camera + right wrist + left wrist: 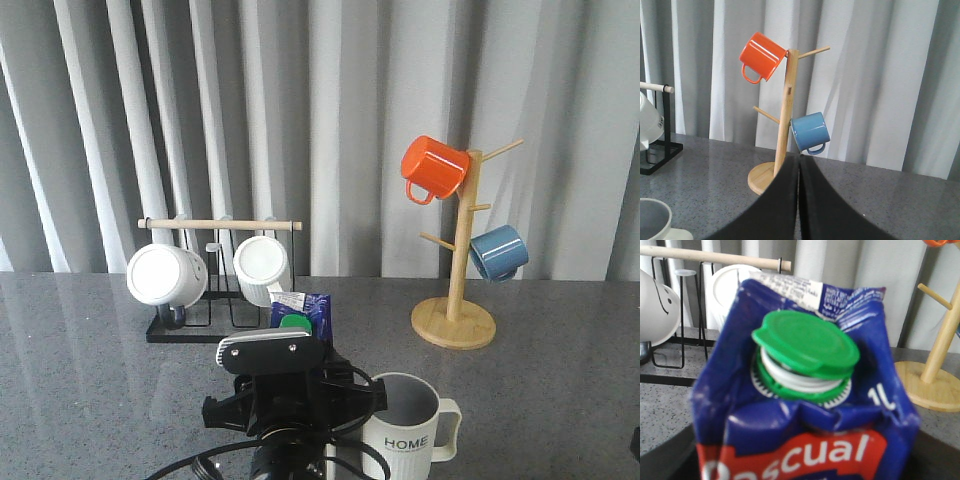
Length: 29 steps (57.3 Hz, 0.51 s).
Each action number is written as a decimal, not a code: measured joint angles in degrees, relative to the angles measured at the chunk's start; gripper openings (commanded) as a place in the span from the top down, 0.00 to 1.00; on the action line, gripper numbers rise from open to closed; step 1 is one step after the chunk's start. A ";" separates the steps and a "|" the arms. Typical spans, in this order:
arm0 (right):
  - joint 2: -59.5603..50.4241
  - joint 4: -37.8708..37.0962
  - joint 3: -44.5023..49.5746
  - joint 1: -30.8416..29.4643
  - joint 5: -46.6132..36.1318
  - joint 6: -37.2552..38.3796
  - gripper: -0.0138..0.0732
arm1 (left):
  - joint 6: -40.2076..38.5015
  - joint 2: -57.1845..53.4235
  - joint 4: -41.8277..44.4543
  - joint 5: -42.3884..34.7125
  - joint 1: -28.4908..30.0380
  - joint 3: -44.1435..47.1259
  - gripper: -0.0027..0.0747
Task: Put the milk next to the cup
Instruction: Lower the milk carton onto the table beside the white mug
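Milk (805, 405) upright, long axis vertical, green cap (807, 342) toward left wrist camera, left pincer grip unclear, right pincer (798, 200) closed empty, cup (405, 425) just right.

- Cup (405, 425) on surface (90, 350), the landmark.
- Milk (305, 315) just left of cup, slightly behind.
- Mug rack (215, 275) behind-left of cup.
- Mug tree (457, 290) behind-right of cup.

You see the milk (308, 312), a blue carton with green cap and red "Pascual" band, standing upright just left of the cup (405, 430). The cup is a pale ribbed mug with "HOME" lettering, handle pointing right.
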 measured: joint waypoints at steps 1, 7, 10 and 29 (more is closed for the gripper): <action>0.00 0.00 0.00 0.00 0.00 0.00 0.84 | 0.00 0.00 0.00 0.29 0.00 0.00 0.13; 0.00 0.00 0.00 0.00 0.00 0.00 0.84 | 0.00 0.00 0.00 0.70 0.00 0.00 0.05; 0.00 0.00 0.00 0.00 0.00 0.00 0.84 | 0.00 0.00 0.00 0.74 0.00 0.00 0.03; 0.00 0.00 0.00 0.00 0.00 0.00 0.84 | 0.18 -0.57 3.33 0.86 0.00 0.00 0.04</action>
